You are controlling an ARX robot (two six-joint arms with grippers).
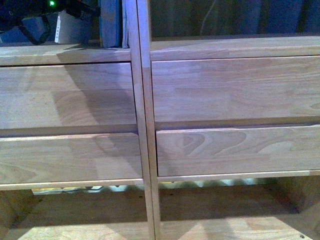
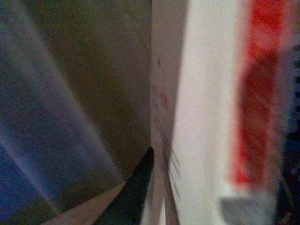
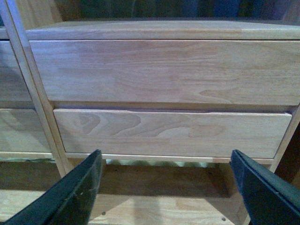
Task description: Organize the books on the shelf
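- left hand [image 1: 52, 25] looks clamped on the white paperback [image 2: 206, 117], up in the shelf's [image 1: 225, 90] upper-left compartment near the standing teal book [image 1: 111, 22].
- right hand [image 3: 165, 157] hangs apart, empty, before the drawer fronts [image 3: 159, 70].
- likely step: shelving the paperback; next, stand it against the teal book, then release.

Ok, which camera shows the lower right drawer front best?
The right wrist view: the lower right drawer front shows nearly whole, both ends visible. The front view cuts it off at the picture's right edge. The left wrist view shows none of it, only a blurred white book.
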